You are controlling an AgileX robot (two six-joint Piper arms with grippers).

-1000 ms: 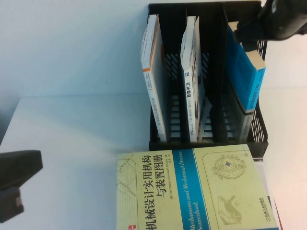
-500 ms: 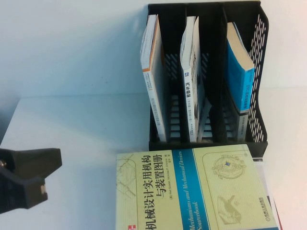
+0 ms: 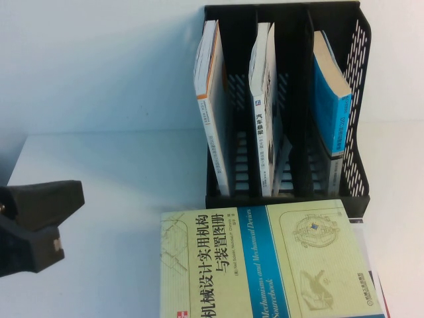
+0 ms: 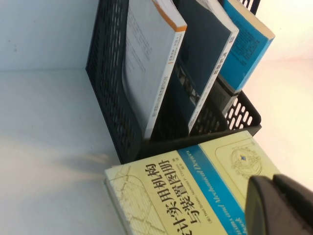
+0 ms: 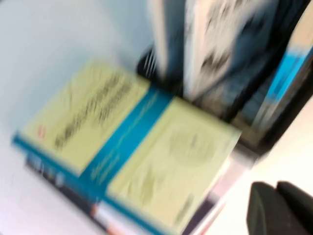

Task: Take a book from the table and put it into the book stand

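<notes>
The blue book (image 3: 332,99) stands inside the rightmost compartment of the black book stand (image 3: 361,99), leaning a little, with nothing holding it. In the left compartment there is a white book with an orange spine (image 3: 211,99), and in the middle one a dark book with a white spine (image 3: 264,93). In front of the stand, a pale yellow-green book with a blue band (image 3: 265,262) lies flat on top of a small pile on the white table (image 3: 112,172). The left gripper (image 3: 33,228) is at the left edge of the high view, high over the table and well apart from the stand; its fingers are closed. The right gripper (image 5: 281,208) shows only in its own blurred wrist view, as a dark tip near the yellow-green book, and its fingers are almost closed
</notes>
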